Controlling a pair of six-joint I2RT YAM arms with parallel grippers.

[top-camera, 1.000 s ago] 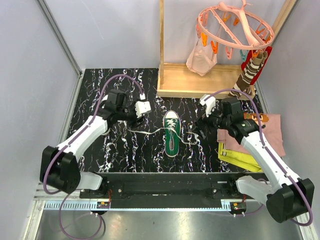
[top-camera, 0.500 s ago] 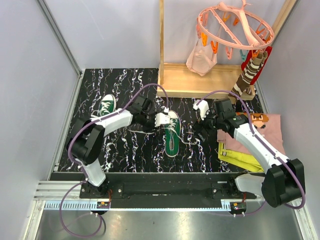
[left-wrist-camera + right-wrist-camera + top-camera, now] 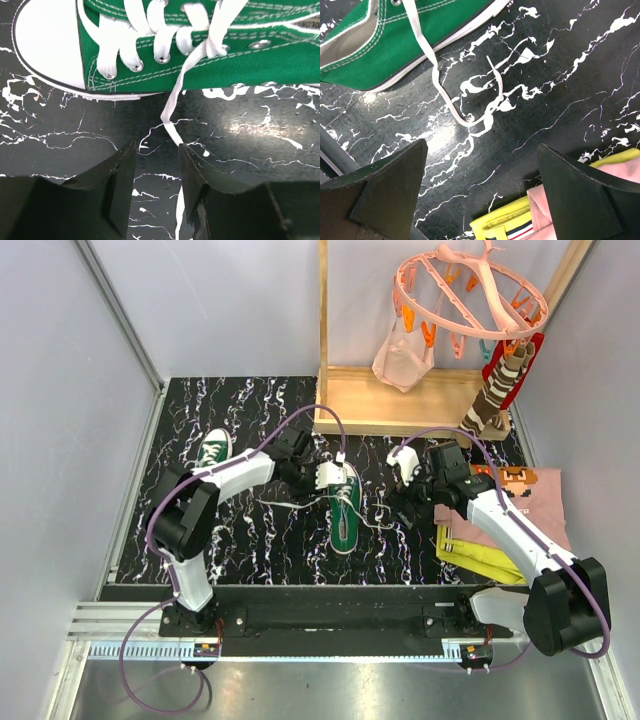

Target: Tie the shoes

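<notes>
One green sneaker [image 3: 345, 512] lies in the middle of the black marbled table, toe cap away from me, its white laces untied. Its left lace [image 3: 285, 504] trails left and its right lace [image 3: 378, 520] loops right. A second green sneaker [image 3: 213, 448] lies at the far left. My left gripper [image 3: 322, 480] is open beside the first shoe's toe. In the left wrist view the shoe [image 3: 200, 60] fills the top, and a lace [image 3: 171, 107] hangs down to the gripper [image 3: 156, 147]. My right gripper [image 3: 400, 502] is wide open and empty [image 3: 482, 145] over the lace loop [image 3: 470, 120].
A wooden frame [image 3: 400, 405] stands at the back, with a pink clip hanger [image 3: 470, 290] above it. A pink cloth [image 3: 535, 502] and a yellow cloth [image 3: 480, 555] lie on the right. Both show in the right wrist view, yellow [image 3: 502, 225] and pink [image 3: 542, 220]. Grey walls enclose the table.
My left arm has swung from the far left to the middle shoe's toe, uncovering the second shoe. My right gripper has shifted slightly towards me and left.
</notes>
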